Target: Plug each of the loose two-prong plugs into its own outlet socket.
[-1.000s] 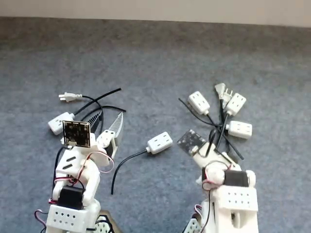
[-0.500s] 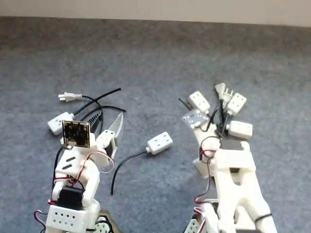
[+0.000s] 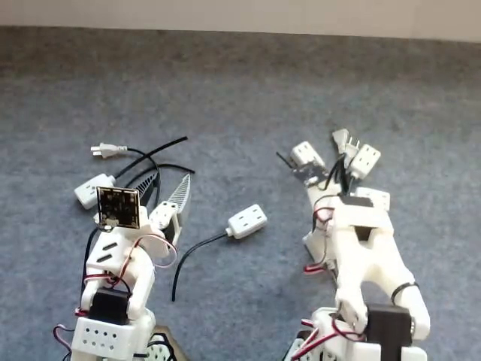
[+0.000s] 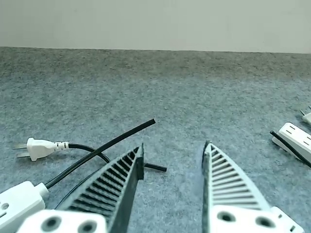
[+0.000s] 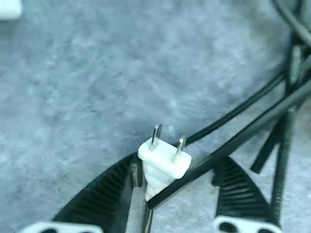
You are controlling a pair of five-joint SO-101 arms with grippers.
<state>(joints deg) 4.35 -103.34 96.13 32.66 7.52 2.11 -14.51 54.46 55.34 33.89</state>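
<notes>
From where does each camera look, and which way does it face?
High view: fixed above the table, looking down; the left arm and right arm show.
Left wrist view: on the left arm's wrist, looking low across the table past its own open jaws toward a white plug.
Right wrist view: on the right arm's wrist, looking steeply down at a two-prong plug between its own open jaws.
Shared: the high view also shows the white plug.
</notes>
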